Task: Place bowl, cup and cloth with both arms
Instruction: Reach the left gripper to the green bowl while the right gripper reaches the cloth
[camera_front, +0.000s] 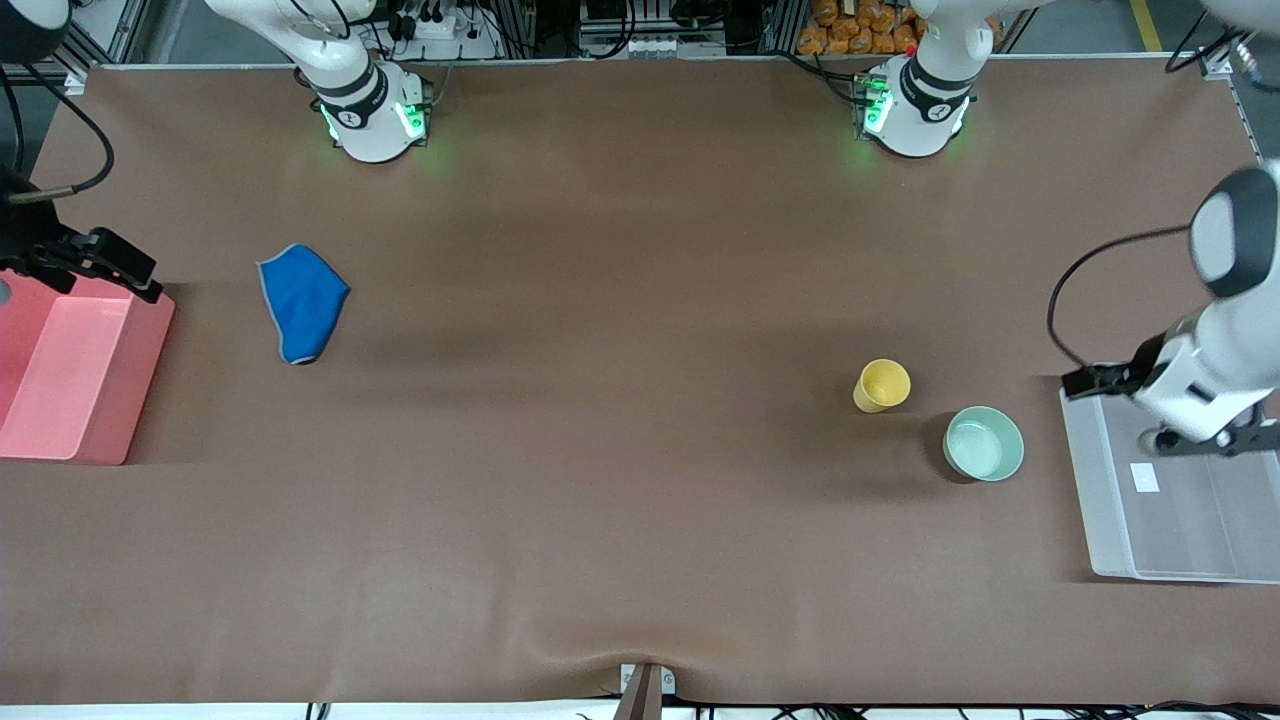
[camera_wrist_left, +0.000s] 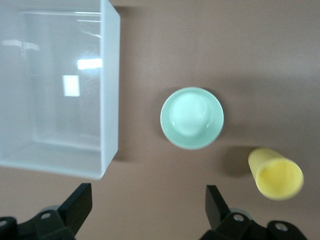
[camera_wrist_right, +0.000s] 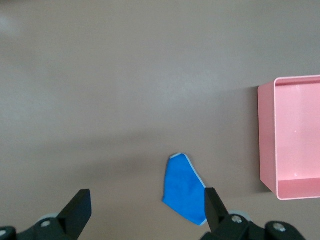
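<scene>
Here, pre-grasp stage: left end effector (camera_wrist_left: 145, 212), fingers wide, hangs beside clear plastic bin (camera_front: 1100, 500); right end effector (camera_wrist_right: 145, 212), wide, beside pink bin (camera_front: 60, 400). Mint-green plastic bowl (camera_front: 984, 443) beside yellow cup (camera_front: 882, 386); blue cloth (camera_front: 302, 302) near right arm's end. Next, prob.: descend onto items.

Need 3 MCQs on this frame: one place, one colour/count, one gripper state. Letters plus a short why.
1. The cup stands: A in the bowl; B beside the bowl, farther from the front camera; C in the pink bin.
2. The cloth is: A blue; B red; C white.
3. The left gripper is: A shut on the cup; B shut on the bowl; C open, holding nothing.

Key: 1 B, the cup is apart from the bowl and higher in the front view. 2 A, blue with a pale edge. 3 C, its fingers are spread with bare table between.
</scene>
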